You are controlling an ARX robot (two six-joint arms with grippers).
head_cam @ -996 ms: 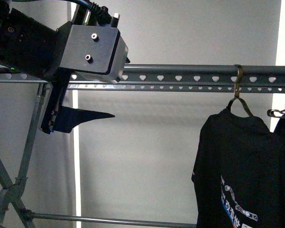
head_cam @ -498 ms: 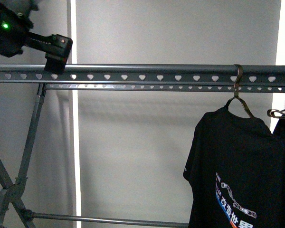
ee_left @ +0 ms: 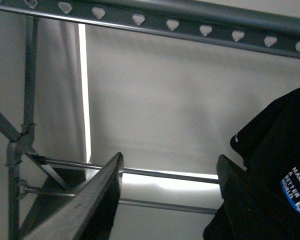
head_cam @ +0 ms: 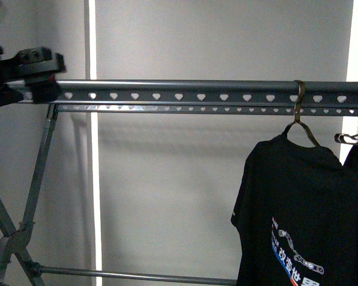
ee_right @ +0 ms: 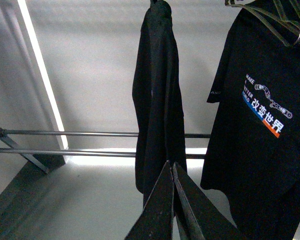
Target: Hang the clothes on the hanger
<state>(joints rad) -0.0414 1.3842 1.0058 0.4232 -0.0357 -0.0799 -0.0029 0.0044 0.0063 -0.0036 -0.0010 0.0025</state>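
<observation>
So the T-shirt was already up on the rack. It hung from a small brass hook hanger looped over the heart-hole rail, toward the right end in the front view, print facing out. Just beside it on the right was the edge of a wire hanger with another dark garment, mostly cut off by the frame.

My read: the hanging step looked done and this was the release/clear-away bit. Nothing was touching the shirt in any view. If anything was left to do, it'd be getting both arms clear of the rail without bumping it and setting the shirt swinging. That's a guess from how things sat, not something I could see.

Left arm: only a chunk of it showed at the far left of the front view, up at rail height, right against or in front of the rail end. Couldn't tell if it was actually touching. Its wrist camera showed the left hand spread wide with nothing between the fingers, pointing out past the lower crossbars, shirt off to one side and well apart from it.

Right hand: the fingers were pressed together with nothing pinched in them. It pointed up toward a plain black garment hanging edge-on, with the printed T-shirt next to that. It looked near the plain one's hem, but I couldn't tell if it touched.
</observation>
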